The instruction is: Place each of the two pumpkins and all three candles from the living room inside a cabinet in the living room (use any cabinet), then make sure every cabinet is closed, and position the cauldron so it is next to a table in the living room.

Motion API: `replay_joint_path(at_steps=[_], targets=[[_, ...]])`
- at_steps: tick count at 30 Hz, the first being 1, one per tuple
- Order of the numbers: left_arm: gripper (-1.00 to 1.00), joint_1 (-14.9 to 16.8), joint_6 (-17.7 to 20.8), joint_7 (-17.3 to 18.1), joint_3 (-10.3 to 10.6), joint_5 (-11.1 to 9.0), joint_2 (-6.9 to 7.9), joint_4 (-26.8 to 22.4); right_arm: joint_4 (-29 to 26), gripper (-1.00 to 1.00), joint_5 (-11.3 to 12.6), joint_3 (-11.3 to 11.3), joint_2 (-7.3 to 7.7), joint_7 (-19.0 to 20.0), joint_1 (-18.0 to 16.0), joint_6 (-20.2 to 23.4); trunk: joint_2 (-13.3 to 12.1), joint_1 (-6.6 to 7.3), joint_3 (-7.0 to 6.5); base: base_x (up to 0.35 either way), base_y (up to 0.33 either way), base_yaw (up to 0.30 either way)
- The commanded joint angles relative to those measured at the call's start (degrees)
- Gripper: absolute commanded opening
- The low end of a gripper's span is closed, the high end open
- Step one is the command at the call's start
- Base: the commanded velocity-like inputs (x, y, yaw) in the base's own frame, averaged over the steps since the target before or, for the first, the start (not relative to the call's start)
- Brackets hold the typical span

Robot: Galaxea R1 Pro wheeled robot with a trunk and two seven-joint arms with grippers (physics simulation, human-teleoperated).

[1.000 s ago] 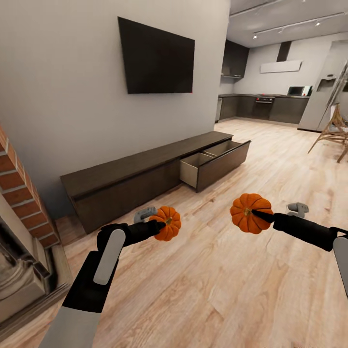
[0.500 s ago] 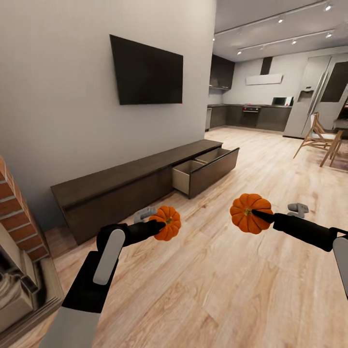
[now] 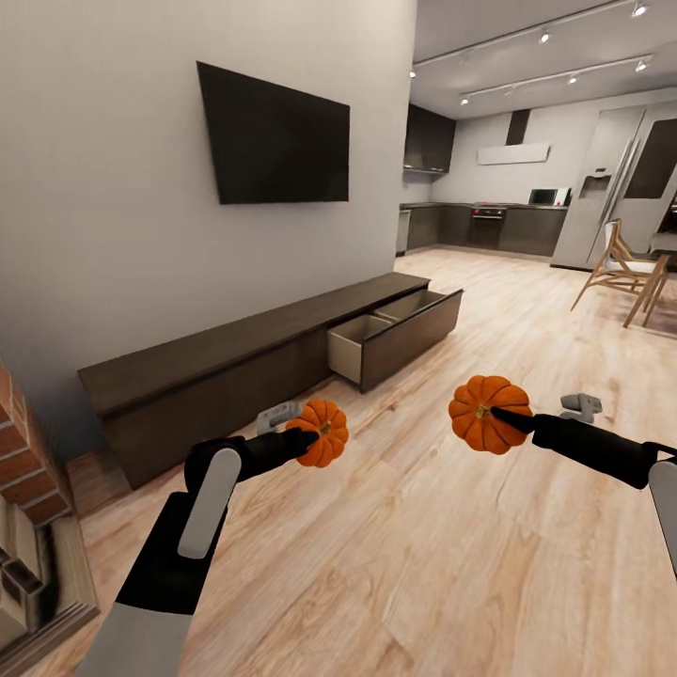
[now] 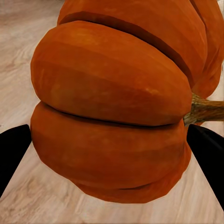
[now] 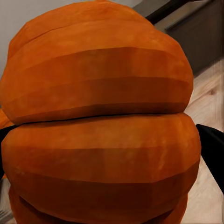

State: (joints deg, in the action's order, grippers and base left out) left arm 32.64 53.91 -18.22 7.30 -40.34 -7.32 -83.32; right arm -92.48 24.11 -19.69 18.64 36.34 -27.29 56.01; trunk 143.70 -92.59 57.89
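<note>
Both pumpkins (image 3: 322, 432) (image 3: 487, 414) hide their hands' (image 3: 303, 439) (image 3: 503, 417) fingertips.

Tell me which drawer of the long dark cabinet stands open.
The drawer at the cabinet's kitchen-side end: pulled out, pale inside showing. The other fronts sit flush.

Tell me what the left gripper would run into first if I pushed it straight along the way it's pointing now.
Probably nothing soon: the left gripper, shut on its pumpkin, points forward and rightward over bare wood floor, toward the other pumpkin. The cabinet's open drawer looks off that line, though depth is unclear.
</note>
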Motion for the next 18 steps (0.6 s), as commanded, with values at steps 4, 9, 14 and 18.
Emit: replay_joint_path(at_steps=[4, 9, 14, 18], targets=[[-1.0, -0.12, 0.06, -0.72, -0.07, -0.79, 0.02, -0.16, -0.02, -1.0, 0.06, -0.08, -0.1, 0.32, -0.05, 0.22, 0.03, -0.01, 0.06, 0.262, -0.213, 0.0], [-1.0, -0.6, 0.01, -0.26, -1.94, -0.85, 0.17, -0.22, 0.01, -1.0, 0.06, -0.1, -0.2, 0.31, -0.05, 0.27, 0.03, -0.01, 0.06, 0.262, -0.223, 0.0], [-1.0, -0.74, -0.01, -0.03, -2.64, -0.9, 0.19, -0.25, 0.01, -1.0, 0.06, -0.14, -0.31, 0.31, -0.04, 0.28, 0.03, -0.01, 0.06, 0.262, -0.228, 0.0], [-1.0, -0.79, 0.04, 0.14, -2.77, -0.95, 0.2, -0.2, 0.02, -1.0, 0.06, -0.16, -0.34, 0.3, -0.03, 0.31, 0.03, -0.01, 0.06, 0.262, -0.228, 0.0]])
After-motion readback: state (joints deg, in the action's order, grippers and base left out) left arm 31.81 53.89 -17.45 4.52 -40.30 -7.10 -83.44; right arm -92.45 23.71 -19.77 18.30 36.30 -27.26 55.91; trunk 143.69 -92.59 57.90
